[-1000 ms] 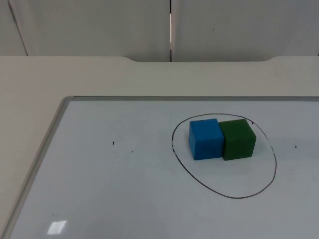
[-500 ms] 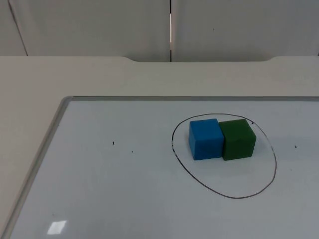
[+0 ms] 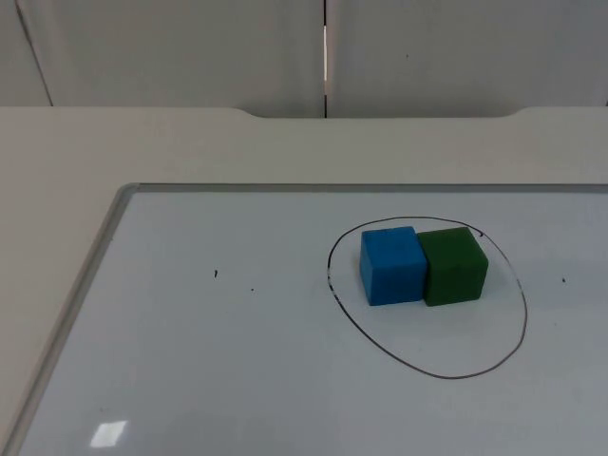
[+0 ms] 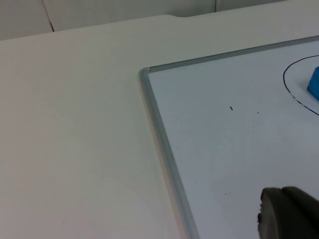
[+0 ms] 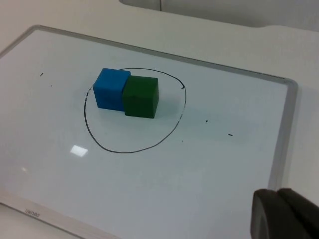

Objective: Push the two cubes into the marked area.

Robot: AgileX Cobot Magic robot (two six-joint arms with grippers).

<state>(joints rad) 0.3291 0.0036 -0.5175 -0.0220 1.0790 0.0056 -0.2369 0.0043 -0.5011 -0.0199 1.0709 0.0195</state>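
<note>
Blue cube [image 3: 391, 265] and green cube [image 3: 454, 264] touching side by side inside the drawn oval [image 3: 521, 323], toward its 12 o'clock part, on the whiteboard [image 3: 228, 380] on the counter [image 3: 142, 142]. Pair's long axis from 9 to 3 o'clock. Task apparently done. Left gripper [image 4: 288, 214] and right gripper [image 5: 279, 214] waiting well apart from the cubes; both jaws shut.

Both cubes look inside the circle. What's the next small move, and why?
Probably none on the cubes: keep both arms back and stop. The blue cube and green cube sit touching, side by side, inside the drawn black outline on the whiteboard, in its far part, clear of the line. Another push would likely risk sliding one across it.
</note>
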